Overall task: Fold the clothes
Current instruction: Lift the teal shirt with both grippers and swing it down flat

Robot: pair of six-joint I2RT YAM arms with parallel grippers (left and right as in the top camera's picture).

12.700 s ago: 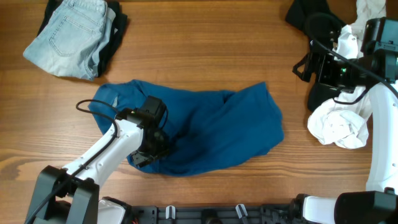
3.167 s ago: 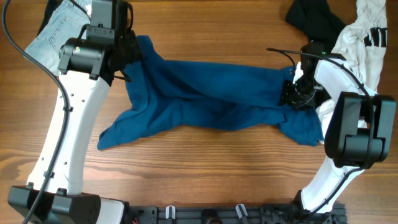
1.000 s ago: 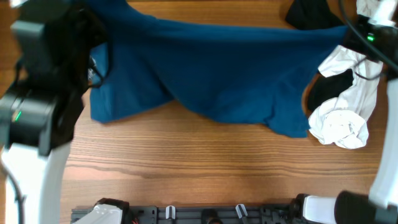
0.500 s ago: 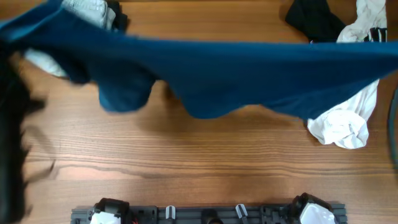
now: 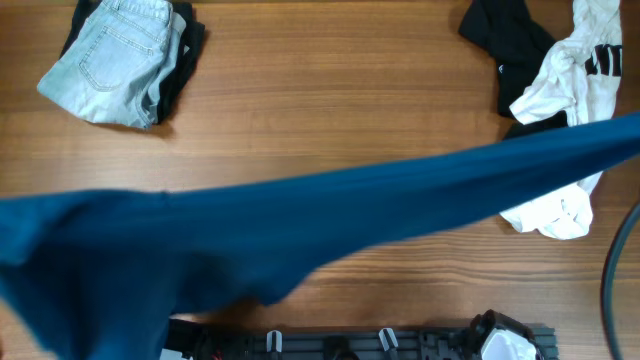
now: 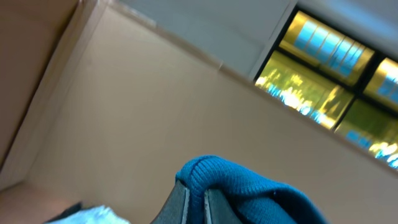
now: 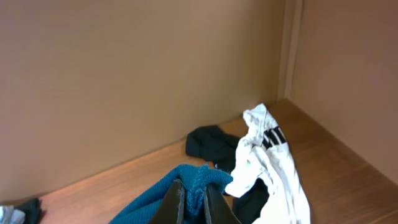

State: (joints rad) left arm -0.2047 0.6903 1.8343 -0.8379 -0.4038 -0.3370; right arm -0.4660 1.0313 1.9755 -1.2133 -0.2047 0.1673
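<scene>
Blue shirt (image 5: pixel 330 205) stretched above the tabletop (image 5: pixel 330 100)
Left hand (image 6: pixel 194 200) and right hand (image 7: pixel 191 196) each pinched an end, probably to flatten it.

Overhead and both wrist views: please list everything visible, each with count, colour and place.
blue shirt: one, deep blue, lifted and stretched across the overhead view from lower left to the right edge
jeans: one, light-blue denim, bundled at the table's far left corner
dark cloth: one, black, under and beside the jeans
black garment: one, black, far right
white garment: seemingly one, white with black stripes, far right, partly hidden by the shirt
table: one, brown wood
left end effector: one, shut on a bunched end of the shirt
right end effector: one, shut on the other end
</scene>
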